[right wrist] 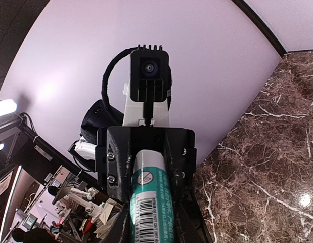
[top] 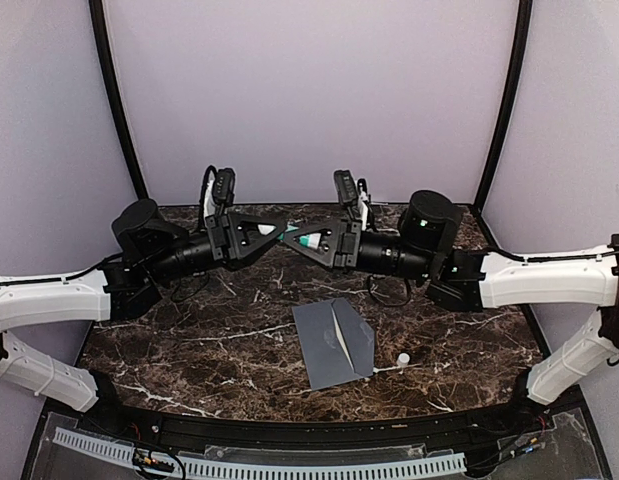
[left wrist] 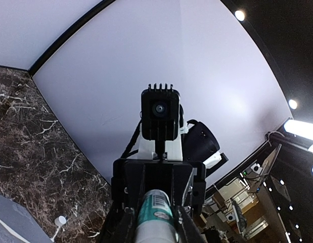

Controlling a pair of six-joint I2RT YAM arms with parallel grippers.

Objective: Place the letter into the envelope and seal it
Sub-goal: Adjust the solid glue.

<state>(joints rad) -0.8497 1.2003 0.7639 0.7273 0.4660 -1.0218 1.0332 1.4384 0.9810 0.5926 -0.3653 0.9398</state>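
Observation:
The slate-grey envelope (top: 334, 342) lies flat on the marble table, its flap open to the right. A thin pale strip (top: 341, 335) shows along the flap edge; the letter is otherwise hidden. Above the far part of the table my two grippers meet tip to tip. A teal and white glue stick (top: 307, 240) spans between them. My left gripper (top: 274, 232) is opening around its white end (left wrist: 155, 225). My right gripper (top: 314, 241) is shut on its teal barcoded end (right wrist: 151, 212). The envelope's corner (left wrist: 7, 225) shows in the left wrist view.
A small white cap (top: 403, 358) lies on the table just right of the envelope, seen too as the cap (left wrist: 60, 220) in the left wrist view. Pale walls with black corner posts (top: 117, 100) enclose the back and sides. A cable strip (top: 289, 462) runs along the near edge.

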